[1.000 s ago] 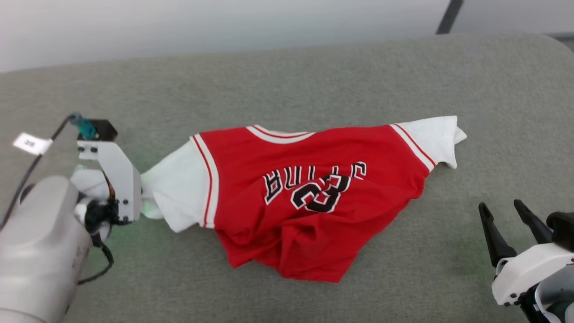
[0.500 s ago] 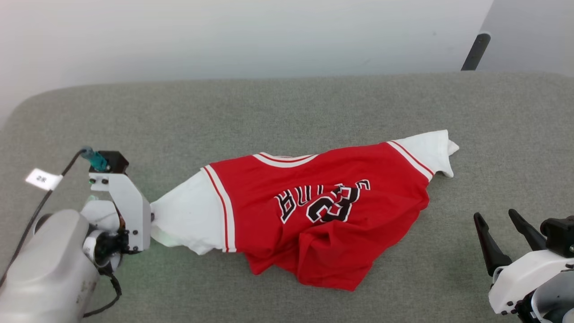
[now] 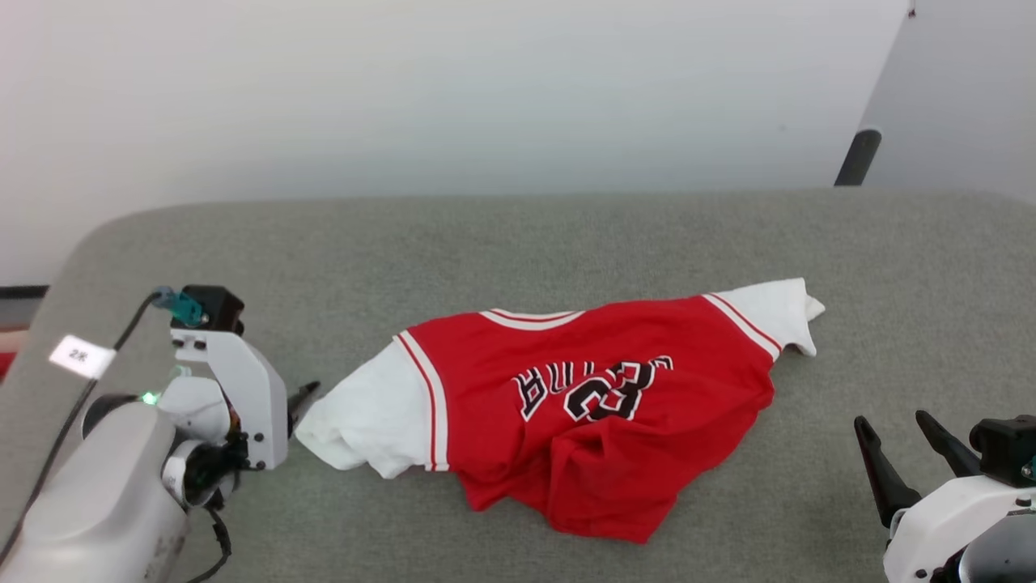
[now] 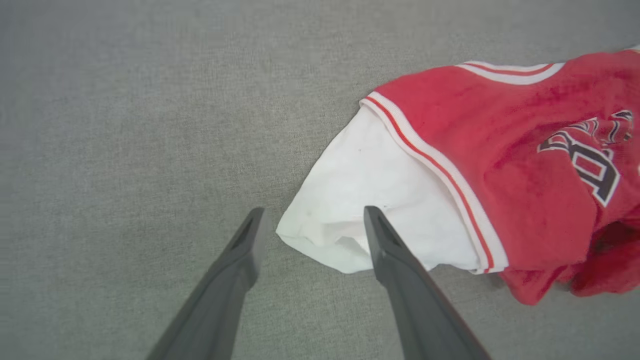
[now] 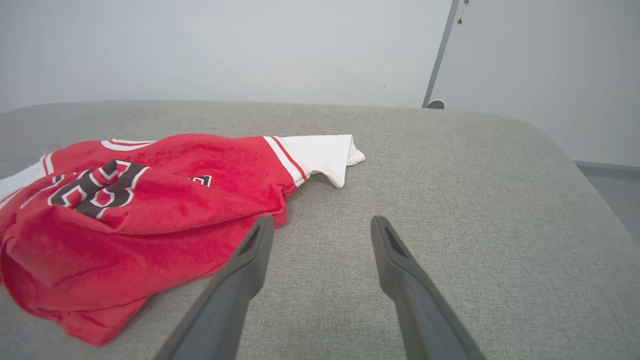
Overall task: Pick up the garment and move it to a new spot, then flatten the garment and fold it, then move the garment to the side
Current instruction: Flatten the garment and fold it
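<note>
Garment (image 3: 599, 405) is seen rumpled on the tabletop (image 3: 566, 235), gripped by nothing; both the left gripper (image 4: 314, 211), at its white sleeve (image 4: 360, 190), and the right gripper (image 3: 891, 419) are spread wide, empty. Flattening and folding are judged outstanding.

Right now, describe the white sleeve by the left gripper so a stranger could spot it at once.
On the grey-green fabric surface lies a crumpled red jersey shirt with black chest lettering. Its white short sleeve at the robot's left end lies slack at the dark fingertips of the open left gripper. The other white sleeve sticks out at the far right end.
</note>
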Robot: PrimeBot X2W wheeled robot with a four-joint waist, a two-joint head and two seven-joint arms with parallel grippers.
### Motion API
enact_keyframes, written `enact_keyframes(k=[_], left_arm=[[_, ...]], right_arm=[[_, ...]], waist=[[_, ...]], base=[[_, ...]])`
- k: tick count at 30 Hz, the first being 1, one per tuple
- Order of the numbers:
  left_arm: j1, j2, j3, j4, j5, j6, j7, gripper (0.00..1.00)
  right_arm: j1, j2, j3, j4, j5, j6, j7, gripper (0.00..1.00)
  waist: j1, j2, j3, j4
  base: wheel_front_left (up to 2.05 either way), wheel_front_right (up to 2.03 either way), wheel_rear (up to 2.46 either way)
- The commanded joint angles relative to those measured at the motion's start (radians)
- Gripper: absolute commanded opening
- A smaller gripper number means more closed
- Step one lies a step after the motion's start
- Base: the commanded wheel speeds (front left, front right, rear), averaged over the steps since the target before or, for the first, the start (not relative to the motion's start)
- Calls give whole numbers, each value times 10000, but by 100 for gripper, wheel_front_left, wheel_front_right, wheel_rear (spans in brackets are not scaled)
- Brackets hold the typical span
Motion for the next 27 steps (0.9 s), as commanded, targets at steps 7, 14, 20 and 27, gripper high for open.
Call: enact_keyframes(k=[7,14,20,27], left_arm=[[829,247,399,-1136,-13,-52,-1676,100],[2187,597,998,-2689,382,152,-4370,100],[2886,631,1392,-3497,607,465,-5878,100],[3491,497,1663,-4334,627,822,-6771,100]], right_arm=[[269,-15,-7,-68,118,-7,39,100],[267,-278,-93,139,180,-8,77,100],[-180,-721,-185,543,419,-8,463,100],[-1307,-1391,-183,1486,1143,-8,1721,100]], waist=[[0,0,-638,370],[0,0,-646,689],[0,0,-348,956],[0,0,530,1390]], base=[[0,0,0],[0,0,0],[0,0,0],[0,0,0]])
